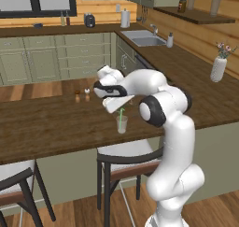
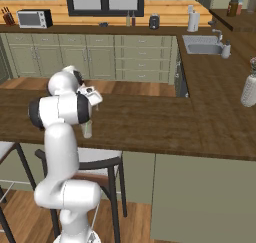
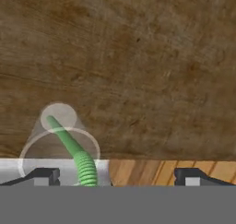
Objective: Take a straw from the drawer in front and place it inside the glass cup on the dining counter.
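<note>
The glass cup [image 1: 122,124] stands near the front edge of the dining counter [image 1: 56,123], above a stool. The light-green straw [image 1: 121,115] stands inside it, leaning, with its ribbed bend above the rim. In the hand view the straw [image 3: 73,149] runs from the bottom of the cup [image 3: 44,138] up toward the camera, close to the left fingertip [image 3: 46,176]. My gripper [image 3: 120,177] hangs just above the cup, open, fingers wide apart and touching nothing. It sits over the cup [image 2: 87,129] in the right base view too. The drawer is out of view.
Two black-framed stools [image 1: 126,158] stand under the counter's front edge. Small brown and white shakers [image 1: 82,95] sit behind the cup. A white vase with flowers [image 1: 218,67] stands on the right arm of the counter, and the sink [image 1: 142,38] lies beyond.
</note>
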